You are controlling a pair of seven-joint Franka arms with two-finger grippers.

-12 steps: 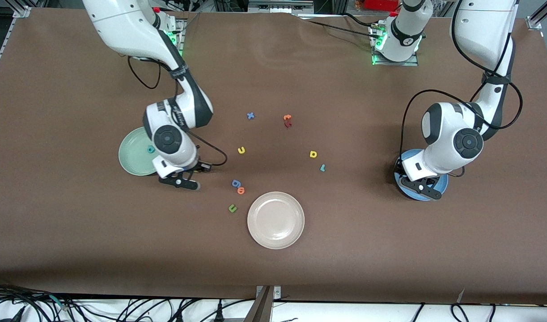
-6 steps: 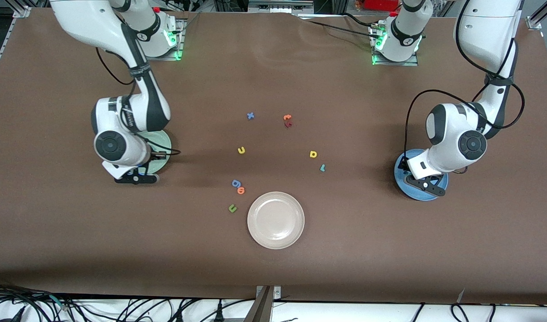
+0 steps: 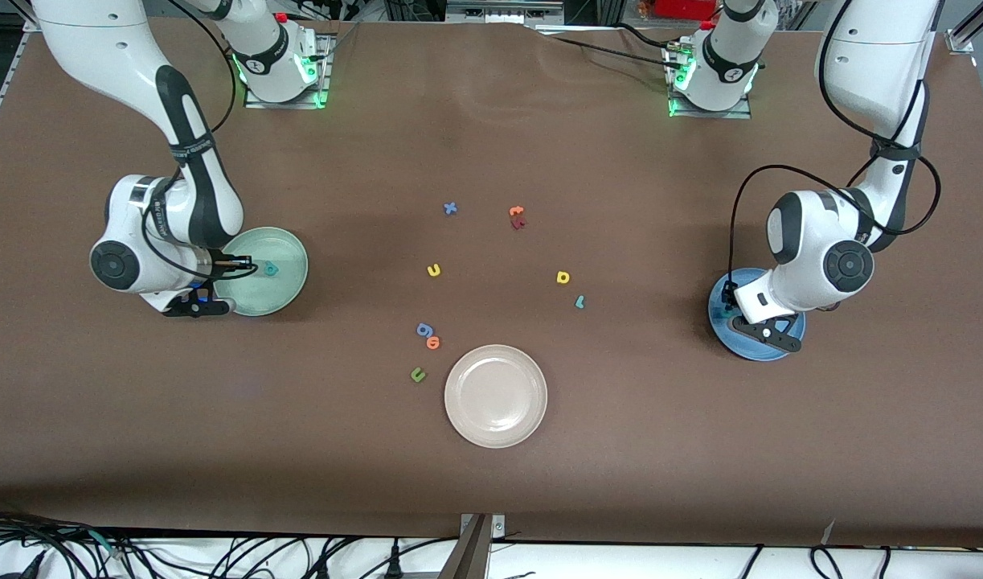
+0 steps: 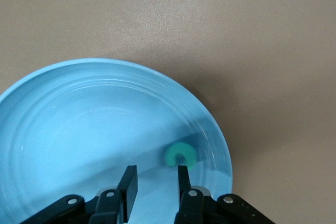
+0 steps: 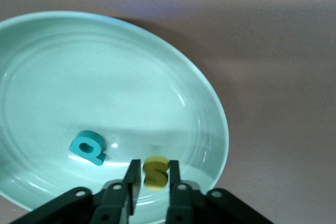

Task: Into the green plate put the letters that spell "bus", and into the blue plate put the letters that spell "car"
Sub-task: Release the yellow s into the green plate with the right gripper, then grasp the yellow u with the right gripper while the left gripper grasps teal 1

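Observation:
In the right wrist view, my right gripper [image 5: 150, 163] hangs low over the green plate [image 5: 79, 77], open only slightly. The yellow s [image 5: 156, 172] sits loose between its fingers, and the teal b [image 5: 88, 147] lies beside it in the plate. The front view shows this gripper [image 3: 206, 305] at the plate's [image 3: 286, 249] edge. My left gripper [image 4: 155, 169] is open over the blue plate [image 4: 79, 119], with the teal c [image 4: 181, 156] lying just off one fingertip. The yellow u [image 3: 433, 270], yellow a [image 3: 563, 277] and teal r [image 3: 579, 301] lie mid-table.
A beige plate [image 3: 495, 396] sits nearest the front camera. Close to it lie a blue g [image 3: 423, 329], an orange o [image 3: 433, 342] and a green u [image 3: 417, 374]. A blue x [image 3: 450, 208], an orange t [image 3: 516, 211] and a dark red letter [image 3: 518, 223] lie farther back.
My right arm swung from the table's middle across the green plate toward its own end, and its fingers parted a little. My left gripper shifted slightly over the blue plate and widened.

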